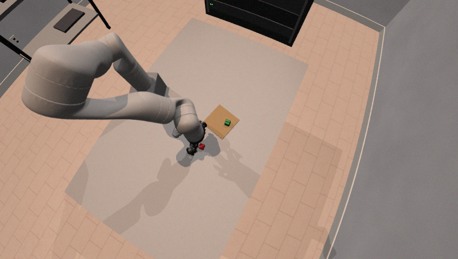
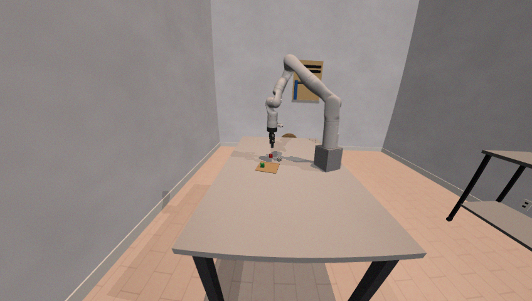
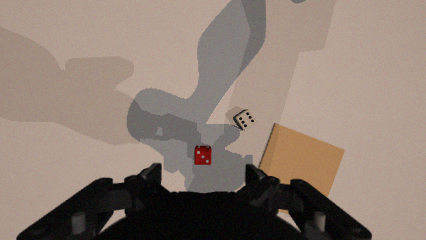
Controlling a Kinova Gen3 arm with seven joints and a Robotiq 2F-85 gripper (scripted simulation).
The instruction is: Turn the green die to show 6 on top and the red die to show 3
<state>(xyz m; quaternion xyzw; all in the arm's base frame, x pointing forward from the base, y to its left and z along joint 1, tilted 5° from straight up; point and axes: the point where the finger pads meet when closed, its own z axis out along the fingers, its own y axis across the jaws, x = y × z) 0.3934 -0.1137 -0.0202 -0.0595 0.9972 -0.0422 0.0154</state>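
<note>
The green die (image 1: 227, 122) (image 2: 262, 164) rests on the tan mat (image 1: 218, 112) (image 2: 270, 169) (image 3: 305, 160); its top appears to show 6. It does not show in the wrist view. The red die (image 1: 201, 146) (image 2: 270, 155) (image 3: 202, 155) lies on the table, off the mat, with 3 on top. The white die (image 2: 279, 158) (image 3: 244, 120) lies on the table between the red die and the mat, showing 6 on top; the arm hides it in the top view. My gripper (image 1: 197, 137) (image 2: 271, 145) (image 3: 203, 173) is open and empty, pointing down above the table near the red die.
The arm's grey base block (image 2: 327, 158) stands on the table (image 2: 298, 216) to the right in the exterior view. The arm's shadow falls over the red die. A black shelf unit (image 1: 257, 19) stands beyond the table in the top view.
</note>
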